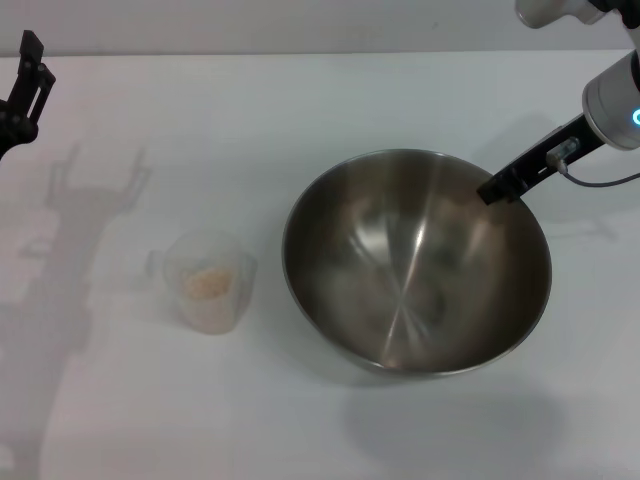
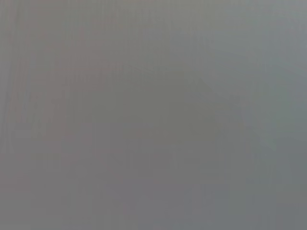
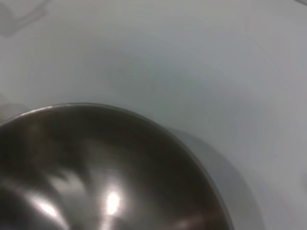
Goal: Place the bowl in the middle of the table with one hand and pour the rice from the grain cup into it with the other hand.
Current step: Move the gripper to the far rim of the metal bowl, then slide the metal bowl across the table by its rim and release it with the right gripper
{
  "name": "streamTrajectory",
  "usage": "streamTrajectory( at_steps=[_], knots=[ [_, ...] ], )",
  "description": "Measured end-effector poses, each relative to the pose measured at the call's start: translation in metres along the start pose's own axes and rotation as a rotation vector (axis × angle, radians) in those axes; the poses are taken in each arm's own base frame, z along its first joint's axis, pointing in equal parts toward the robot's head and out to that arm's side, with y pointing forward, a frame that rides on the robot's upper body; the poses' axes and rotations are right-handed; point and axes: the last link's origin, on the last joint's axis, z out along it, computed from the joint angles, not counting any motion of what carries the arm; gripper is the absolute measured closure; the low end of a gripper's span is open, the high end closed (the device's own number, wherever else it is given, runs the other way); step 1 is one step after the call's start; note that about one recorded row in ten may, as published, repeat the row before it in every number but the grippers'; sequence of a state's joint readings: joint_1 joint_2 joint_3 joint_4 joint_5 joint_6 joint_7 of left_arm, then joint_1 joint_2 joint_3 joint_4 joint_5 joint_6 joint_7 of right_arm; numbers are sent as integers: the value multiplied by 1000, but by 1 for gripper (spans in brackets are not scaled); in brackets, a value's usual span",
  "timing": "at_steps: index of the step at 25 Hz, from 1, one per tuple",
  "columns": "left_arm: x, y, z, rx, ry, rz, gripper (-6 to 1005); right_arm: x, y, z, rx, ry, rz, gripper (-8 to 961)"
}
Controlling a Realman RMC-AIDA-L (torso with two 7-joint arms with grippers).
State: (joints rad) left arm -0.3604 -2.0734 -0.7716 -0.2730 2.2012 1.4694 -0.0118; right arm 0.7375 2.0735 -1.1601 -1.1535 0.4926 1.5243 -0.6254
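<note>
one shiny round steel bowl sat nearest on the smooth white surface, right of centre. one small clear plastic grain cup stood just left of it, holding pale rice. right hand was closing on the bowl's far rim. left hand hung at the far left edge; its grip couldn't be told.

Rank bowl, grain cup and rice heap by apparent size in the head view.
1. bowl, by far the largest
2. grain cup, far smaller
3. rice, a small heap inside the cup

No close calls; all three sit on the table at similar depth.
</note>
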Motion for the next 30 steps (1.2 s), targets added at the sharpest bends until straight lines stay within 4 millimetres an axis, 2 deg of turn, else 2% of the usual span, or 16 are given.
streamTrajectory(
  at_steps=[3, 6, 16, 23, 30],
  knots=[
    [0, 0, 0, 0, 1, -1, 142, -1, 0, 0, 2, -9, 1, 889],
    [0, 1, 0, -1, 3, -2, 143, -3, 0, -3, 0, -31, 0, 929],
    [1, 1, -1, 0, 8, -6, 146, -13, -7, -28, -30, -191, 12, 925],
    [0, 2, 0, -11, 3, -4, 148, -16, -4, -30, -58, -228, -9, 918],
    [0, 2, 0, -13, 2, -2, 149, -16, 1, -22, -120, -253, -13, 910]
  ],
)
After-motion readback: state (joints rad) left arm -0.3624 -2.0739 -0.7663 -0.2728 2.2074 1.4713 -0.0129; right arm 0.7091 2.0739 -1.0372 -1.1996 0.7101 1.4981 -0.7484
